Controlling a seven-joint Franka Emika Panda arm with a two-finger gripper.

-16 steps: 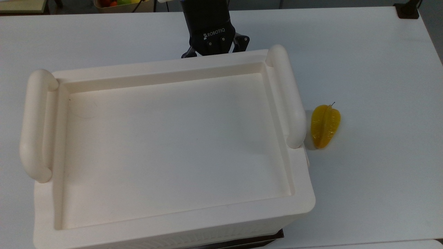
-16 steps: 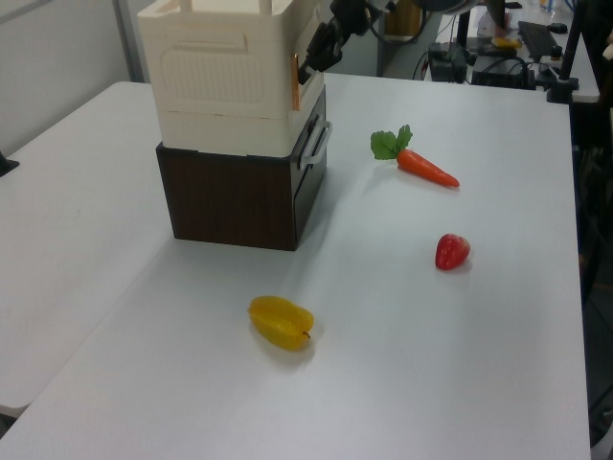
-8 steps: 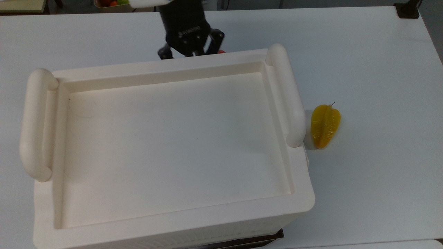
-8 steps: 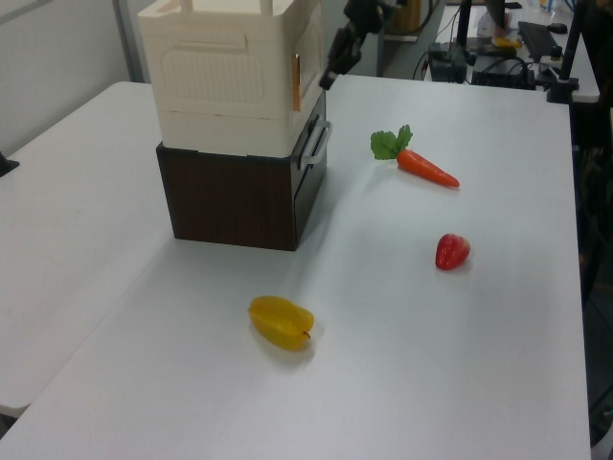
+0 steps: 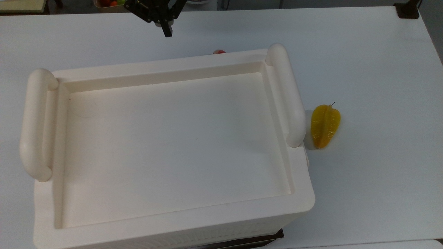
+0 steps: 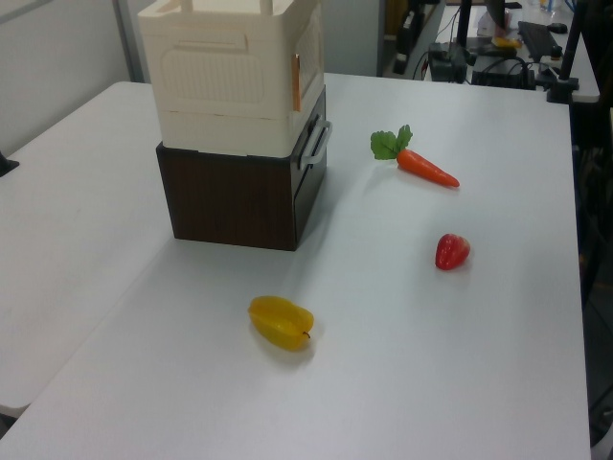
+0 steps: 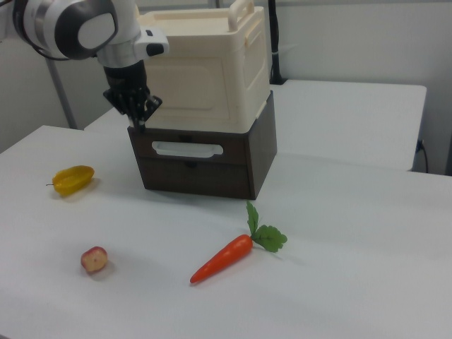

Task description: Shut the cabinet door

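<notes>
Hand [image 7: 141, 116] has backed off the cabinet door [image 7: 185, 76].

Premises: a robotics lab. Evidence: white tabletop [image 6: 498, 316] carrying toy produce, namely a carrot [image 6: 426, 168], strawberry [image 6: 452, 251] and starfruit [image 6: 281, 322]; a robot arm [image 7: 85, 28] over the far side; cables, stands and equipment [image 6: 479, 48] crowding the far background in the left view.

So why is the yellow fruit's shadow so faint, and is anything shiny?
In the top view the starfruit casts a faint grey shadow beside the cabinet; in the left view the table looks evenly bright, without sharp glare.
</notes>
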